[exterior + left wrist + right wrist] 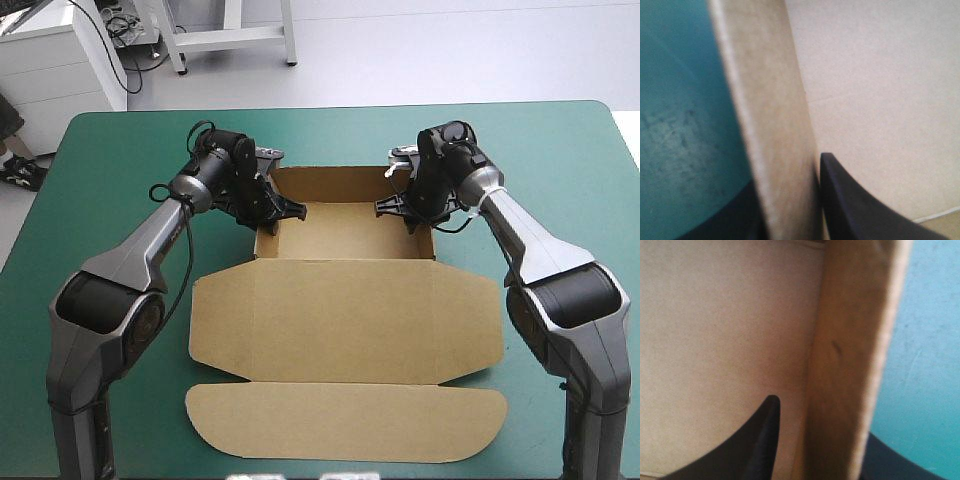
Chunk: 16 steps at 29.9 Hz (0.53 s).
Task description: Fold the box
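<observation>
teal-green surface (560, 150), brown box (345, 320) an open tray.
left tool (272, 210) and right tool (405, 212) each straddle a side wall; board seems light, stiff, so grip edges.

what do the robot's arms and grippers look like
The left arm and right arm have grey metallic links with rounded black joints. The left gripper and right gripper are black, each with two narrow, straight, tapered fingers.
</observation>
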Motion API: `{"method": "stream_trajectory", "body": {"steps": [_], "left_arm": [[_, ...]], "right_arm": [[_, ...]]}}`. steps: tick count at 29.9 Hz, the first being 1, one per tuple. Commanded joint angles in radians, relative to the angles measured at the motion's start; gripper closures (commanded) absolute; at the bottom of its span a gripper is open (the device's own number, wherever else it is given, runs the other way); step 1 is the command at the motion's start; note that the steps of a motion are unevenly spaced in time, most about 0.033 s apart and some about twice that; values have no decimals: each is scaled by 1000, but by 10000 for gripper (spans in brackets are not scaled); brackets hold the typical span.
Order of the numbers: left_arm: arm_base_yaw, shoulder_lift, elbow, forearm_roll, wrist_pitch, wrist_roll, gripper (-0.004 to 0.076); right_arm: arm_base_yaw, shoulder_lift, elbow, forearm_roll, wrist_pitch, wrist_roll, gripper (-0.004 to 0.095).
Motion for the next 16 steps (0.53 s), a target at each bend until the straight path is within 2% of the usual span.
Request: {"method": "stream_trajectory", "body": {"steps": [1, 4, 6, 12, 16], "left_arm": [[-14, -54, -35, -51, 23, 12, 396], [-14, -54, -60, -51, 25, 10, 267], [-14, -54, -77, -51, 27, 10, 231], [-14, -54, -88, -47, 31, 10, 229], [-12, -54, -88, -26, 29, 10, 229]], "right_arm": [[5, -56, -26, 4, 14, 2, 488], [4, -60, -26, -16, 14, -6, 424], [4, -65, -26, -44, 14, -6, 388], [4, -93, -26, -135, 14, -1, 363], [4, -97, -26, -144, 14, 38, 363]]}}
